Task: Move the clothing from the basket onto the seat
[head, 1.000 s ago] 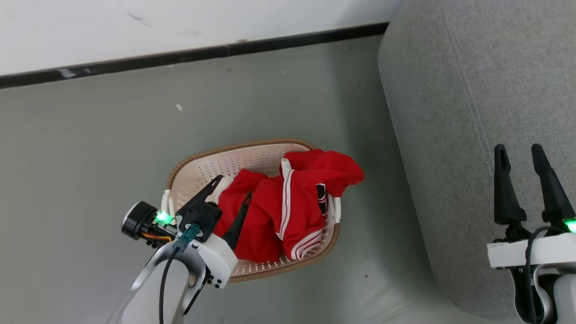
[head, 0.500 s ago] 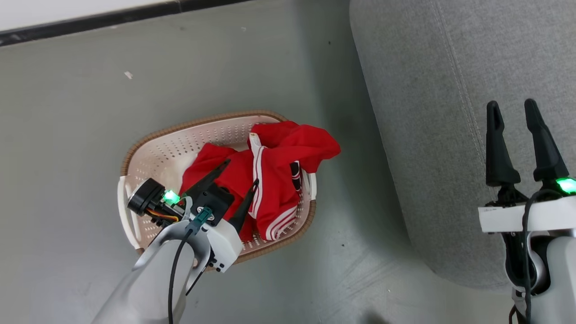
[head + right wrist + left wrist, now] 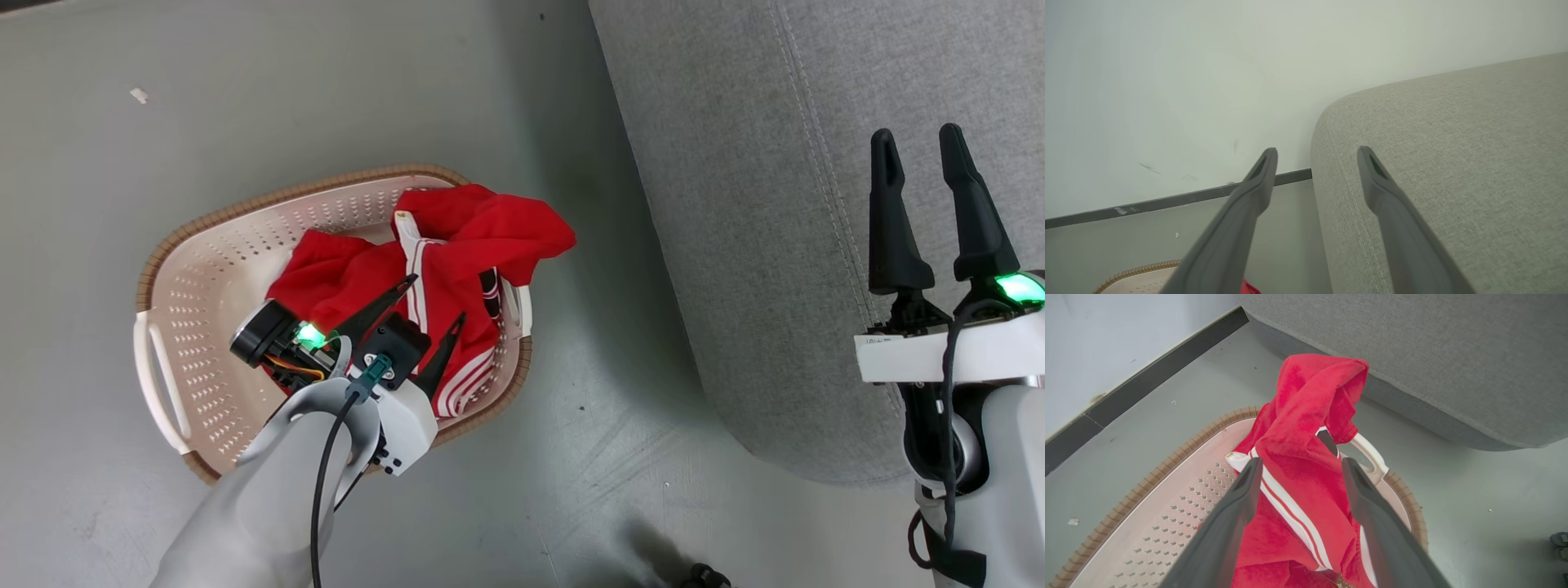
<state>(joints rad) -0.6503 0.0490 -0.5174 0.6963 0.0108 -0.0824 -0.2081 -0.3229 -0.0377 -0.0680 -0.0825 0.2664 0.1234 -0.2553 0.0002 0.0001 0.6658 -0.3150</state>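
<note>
The red clothing with white stripes lies heaped in the cream basket on the floor, one fold draped over the right handle. In the left wrist view the clothing rises between my fingers, above the basket. My left gripper hangs open over the heap, its fingers either side of a striped fold. The grey seat stands to the right of the basket. My right gripper is open above the seat, holding nothing.
Grey floor surrounds the basket. A white wall with a dark baseboard runs behind it. A small white scrap lies on the floor at the far left. A dark object shows at the bottom edge.
The head camera has shifted, so basket and seat slide left and up in view. My left gripper has moved further over the red heap, still open. The right gripper stays open.
</note>
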